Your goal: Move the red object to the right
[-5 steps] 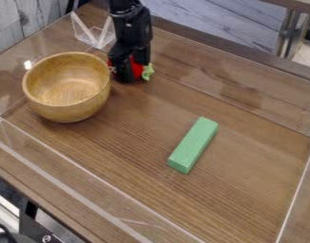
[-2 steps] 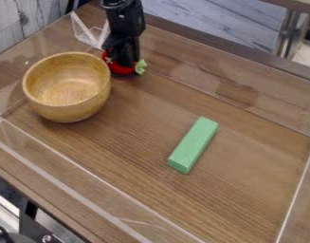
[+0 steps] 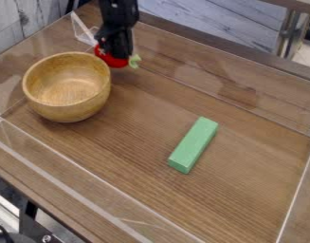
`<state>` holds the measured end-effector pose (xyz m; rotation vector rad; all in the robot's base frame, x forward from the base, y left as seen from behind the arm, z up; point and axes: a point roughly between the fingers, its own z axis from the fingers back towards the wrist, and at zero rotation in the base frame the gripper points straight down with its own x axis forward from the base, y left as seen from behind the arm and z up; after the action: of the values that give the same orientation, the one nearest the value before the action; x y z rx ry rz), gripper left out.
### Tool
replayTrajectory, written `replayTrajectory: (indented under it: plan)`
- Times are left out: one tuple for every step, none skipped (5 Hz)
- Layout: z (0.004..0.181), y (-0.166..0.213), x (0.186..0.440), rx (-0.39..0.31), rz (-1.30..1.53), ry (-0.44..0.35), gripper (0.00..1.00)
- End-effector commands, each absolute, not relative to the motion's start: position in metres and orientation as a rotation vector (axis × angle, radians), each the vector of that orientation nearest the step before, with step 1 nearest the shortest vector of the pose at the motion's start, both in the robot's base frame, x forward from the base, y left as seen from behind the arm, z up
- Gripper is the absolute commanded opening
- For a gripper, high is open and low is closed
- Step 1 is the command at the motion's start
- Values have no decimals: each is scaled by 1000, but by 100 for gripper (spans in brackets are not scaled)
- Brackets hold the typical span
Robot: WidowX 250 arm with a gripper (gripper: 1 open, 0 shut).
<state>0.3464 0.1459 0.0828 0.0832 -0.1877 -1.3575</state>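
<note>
Your pincer is pressed together — at the red object. The bowl sits just beside it.

Tabletop scene in soft, moderately bright indoor light. Pale sheen across wooden surface, stronger toward upper right. Soft shading inside bowl. Light source out of view, direction unclear. Low resolution; fine detail soft, dark upper area smudged, little texture readable there.
</note>
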Motion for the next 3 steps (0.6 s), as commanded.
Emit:
replayTrajectory:
  plan:
    - [123,153,340,154,-1298,-227,0]
    - [128,142,331,146,-1272,-235,0]
    - [131,128,326,133,-1277,-245,0]
